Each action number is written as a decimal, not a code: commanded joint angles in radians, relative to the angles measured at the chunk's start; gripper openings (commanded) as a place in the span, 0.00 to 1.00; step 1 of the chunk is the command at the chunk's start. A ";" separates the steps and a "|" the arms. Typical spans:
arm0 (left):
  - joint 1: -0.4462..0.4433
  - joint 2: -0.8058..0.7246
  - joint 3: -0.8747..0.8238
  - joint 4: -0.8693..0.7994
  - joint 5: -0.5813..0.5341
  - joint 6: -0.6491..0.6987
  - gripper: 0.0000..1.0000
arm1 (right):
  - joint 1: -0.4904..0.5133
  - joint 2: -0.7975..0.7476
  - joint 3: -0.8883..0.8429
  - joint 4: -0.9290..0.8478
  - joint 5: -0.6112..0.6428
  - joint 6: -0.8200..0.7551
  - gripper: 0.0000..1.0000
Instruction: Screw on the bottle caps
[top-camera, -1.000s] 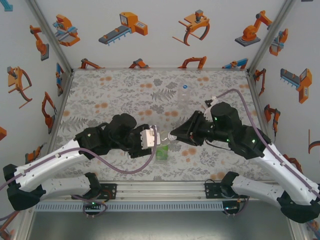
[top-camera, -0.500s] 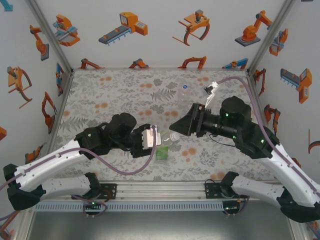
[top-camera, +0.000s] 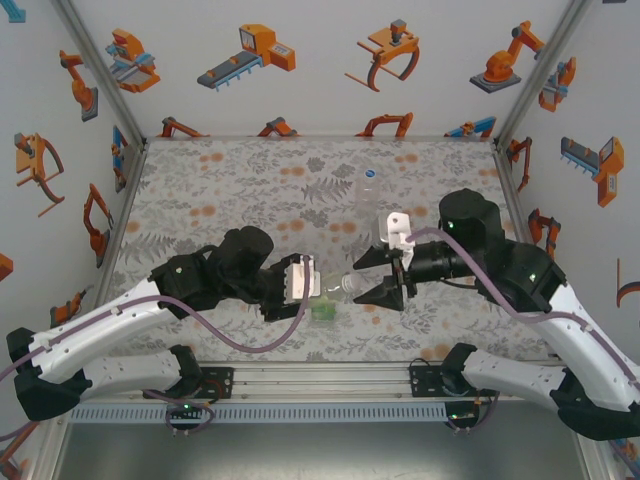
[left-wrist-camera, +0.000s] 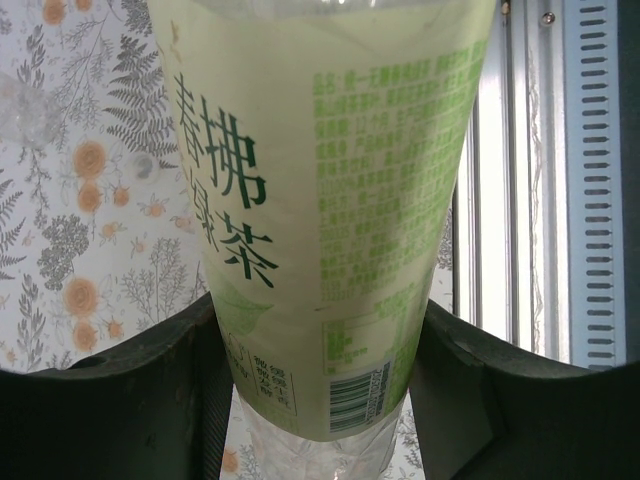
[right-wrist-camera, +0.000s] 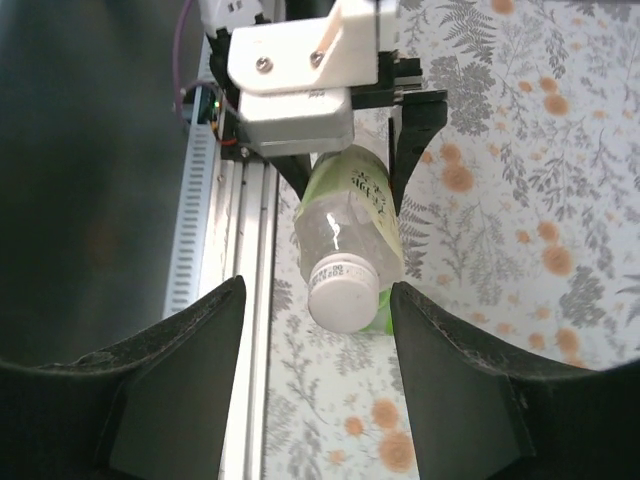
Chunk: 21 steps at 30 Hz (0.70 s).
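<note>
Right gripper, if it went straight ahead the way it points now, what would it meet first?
Likely the white cap on the bottle the left gripper holds. The cap points at the right gripper, roughly centred between its open jaws; how far off is unclear.

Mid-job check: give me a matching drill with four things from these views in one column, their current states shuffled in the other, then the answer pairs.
1. left gripper
2. right gripper
3. white cap
4. clear bottle

A. stands by itself toward the back of the table
B. open, straddling the cap
C. shut on the labelled bottle
D. sits on the neck of the labelled bottle

Pairs: 1-C, 2-B, 3-D, 4-A
</note>
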 joint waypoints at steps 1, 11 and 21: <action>-0.004 -0.006 0.037 -0.016 0.045 0.013 0.00 | 0.003 -0.011 -0.006 -0.023 -0.032 -0.162 0.57; -0.003 -0.004 0.041 -0.013 0.056 0.014 0.00 | 0.003 -0.042 -0.093 0.062 -0.038 -0.134 0.48; -0.004 0.001 0.040 -0.014 0.042 0.011 0.00 | 0.002 -0.045 -0.104 0.111 -0.040 -0.098 0.43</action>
